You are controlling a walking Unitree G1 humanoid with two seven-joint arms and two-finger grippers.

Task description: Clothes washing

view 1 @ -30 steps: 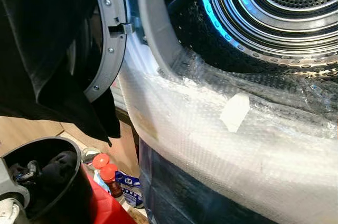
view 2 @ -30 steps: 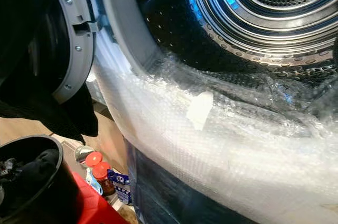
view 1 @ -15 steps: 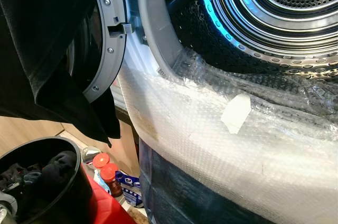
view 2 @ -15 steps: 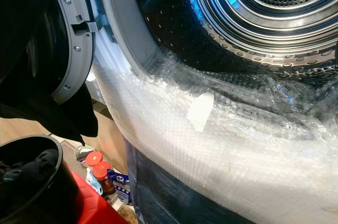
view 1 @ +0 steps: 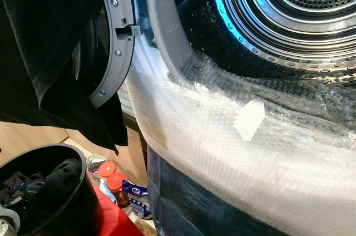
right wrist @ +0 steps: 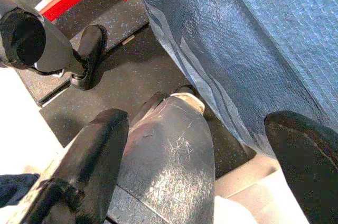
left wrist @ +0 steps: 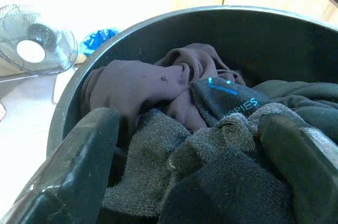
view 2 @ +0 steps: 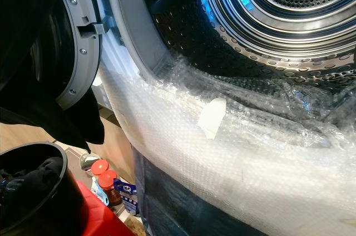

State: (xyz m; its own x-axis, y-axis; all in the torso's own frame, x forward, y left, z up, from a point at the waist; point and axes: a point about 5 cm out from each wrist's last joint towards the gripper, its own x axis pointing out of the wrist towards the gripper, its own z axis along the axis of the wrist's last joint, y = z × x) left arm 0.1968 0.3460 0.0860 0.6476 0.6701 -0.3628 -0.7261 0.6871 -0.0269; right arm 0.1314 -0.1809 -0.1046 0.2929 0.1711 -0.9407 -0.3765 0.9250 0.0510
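Left wrist view puts your left end effector (left wrist: pixel 190 182) down inside the black bucket (left wrist: pixel 158 23), its two black fingers (left wrist: pixel 74 166) spread wide and resting among the clothes: a dark knitted piece (left wrist: pixel 211 150) lies between them, not pinched, with a brownish garment (left wrist: pixel 142 86) and a dark item with blue lettering (left wrist: pixel 227 94) just behind. From the head camera you see that same bucket at the lower left, standing on something red (view 1: pixel 114 222), with dark laundry (view 1: pixel 61 172) inside it. Above the bucket a black garment (view 1: pixel 50 47) hangs in front of the open grey washer door (view 1: pixel 119 41). To your right, the washing machine's drum (view 1: pixel 300 19) stands open, and bubble wrap (view 1: pixel 233 147) with a strip of tape (view 1: pixel 248 119) covers the front below the opening. Two red-capped bottles (view 1: pixel 111 177) stand on the floor beside the bucket. Your right end effector (right wrist: pixel 211 166) hangs low by the machine's wrapped blue side (right wrist: pixel 253 34), fingers apart and holding nothing, above the dark floor (right wrist: pixel 132 76).
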